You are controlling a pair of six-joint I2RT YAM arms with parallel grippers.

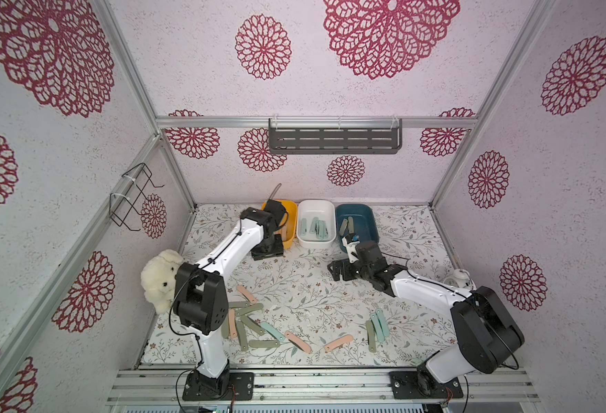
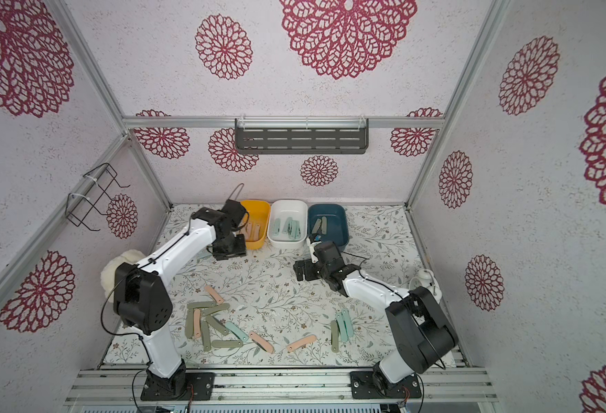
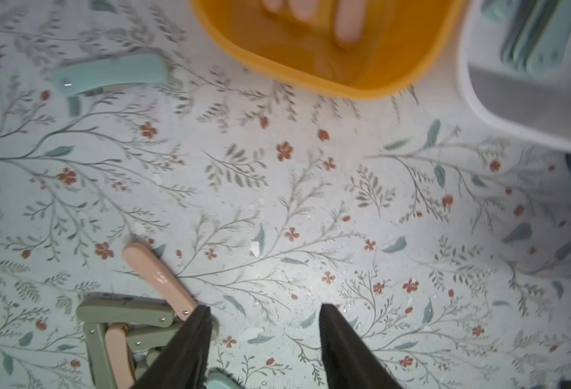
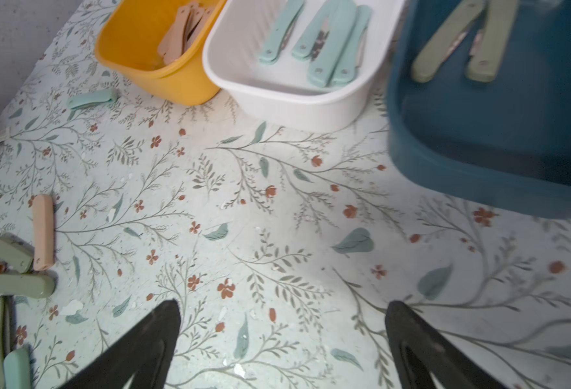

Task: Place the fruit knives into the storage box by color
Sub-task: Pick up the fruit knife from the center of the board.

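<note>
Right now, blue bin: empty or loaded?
Loaded. Two olive knives lie inside the blue bin in the right wrist view; part of the bin is out of frame, so there may be more.

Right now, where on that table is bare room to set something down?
The middle of the table, between the white bin and the front knife pile, is bare; so is the corner beside the blue bin. Front left is crowded.

Bare mat (image 1: 294, 282) lies free between the bins (image 1: 315, 245) and scattered fruit knives (image 1: 251, 324).
</note>
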